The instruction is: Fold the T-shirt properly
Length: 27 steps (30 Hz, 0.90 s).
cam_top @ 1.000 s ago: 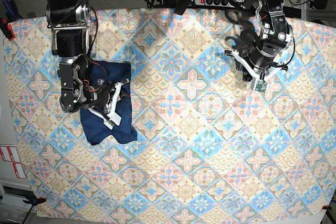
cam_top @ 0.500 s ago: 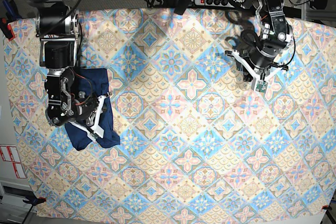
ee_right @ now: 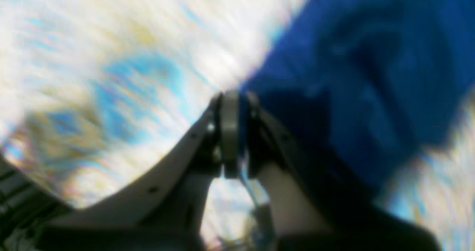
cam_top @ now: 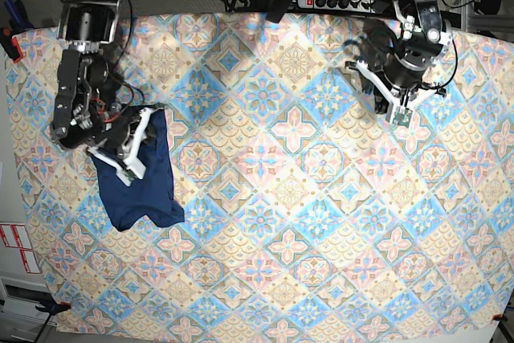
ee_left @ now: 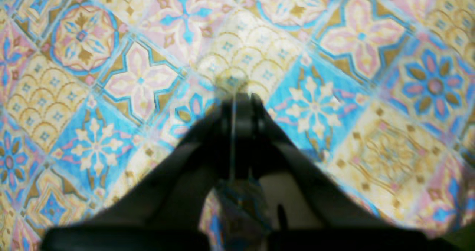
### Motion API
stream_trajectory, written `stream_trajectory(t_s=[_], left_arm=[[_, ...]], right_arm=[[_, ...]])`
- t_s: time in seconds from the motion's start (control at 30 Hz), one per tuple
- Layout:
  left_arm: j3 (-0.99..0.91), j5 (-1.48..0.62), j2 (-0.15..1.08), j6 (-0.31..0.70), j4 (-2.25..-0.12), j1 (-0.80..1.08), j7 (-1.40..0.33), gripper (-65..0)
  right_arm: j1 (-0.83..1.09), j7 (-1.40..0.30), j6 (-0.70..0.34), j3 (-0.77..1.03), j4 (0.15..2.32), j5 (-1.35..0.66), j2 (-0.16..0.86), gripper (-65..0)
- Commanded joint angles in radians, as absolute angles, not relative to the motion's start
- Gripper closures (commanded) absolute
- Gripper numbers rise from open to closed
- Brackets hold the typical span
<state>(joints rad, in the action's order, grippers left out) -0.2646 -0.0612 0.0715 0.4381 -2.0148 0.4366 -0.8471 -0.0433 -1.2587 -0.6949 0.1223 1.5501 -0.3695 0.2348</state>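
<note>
Right arm: reaches down from the far left edge of the table [cam_top: 321,222], forearm bent over the upper left part of the T-shirt [cam_top: 140,186]. Right gripper [ee_right: 230,106]: jaws together, beside the shirt's edge; no cloth visibly held, view blurred. Left arm: at far right, angled over bare tablecloth [ee_left: 334,39]. Left gripper [ee_left: 237,102]: jaws pressed together, empty. T-shirt: folded bundle, near the table's left side

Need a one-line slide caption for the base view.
Folded navy T-shirt near the tablecloth edge, right pincer over it, left pincer apart.
</note>
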Motion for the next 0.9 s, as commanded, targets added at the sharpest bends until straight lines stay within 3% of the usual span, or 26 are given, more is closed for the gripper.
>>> stream_trajectory(t_s=[0.0, 0.27, 0.47, 0.87], left_arm=[[-0.266, -0.067, 0.076, 0.437, -2.041, 0.452, -0.829, 0.0], [-0.272, -0.074, 0.076, 0.437, -2.095, 0.611, -0.825, 0.0], [-0.294, -0.197, 0.081, 0.438, -2.098, 0.746, -0.823, 0.0], [-0.544, -0.489, 0.079, 0.438, -2.095, 0.993, -0.823, 0.0]], right_arm=[[-0.03, -1.233, -0.698, 0.151, 1.603, -0.398, 0.243, -0.2], [0.255, -1.237, -0.698, 0.386, 1.867, -0.398, 0.243, 0.0], [0.441, -1.237, -0.698, 0.552, 1.897, -0.398, 0.243, 0.0], [0.737, -1.23, -0.698, 0.613, 1.896, -0.392, 0.242, 0.0]])
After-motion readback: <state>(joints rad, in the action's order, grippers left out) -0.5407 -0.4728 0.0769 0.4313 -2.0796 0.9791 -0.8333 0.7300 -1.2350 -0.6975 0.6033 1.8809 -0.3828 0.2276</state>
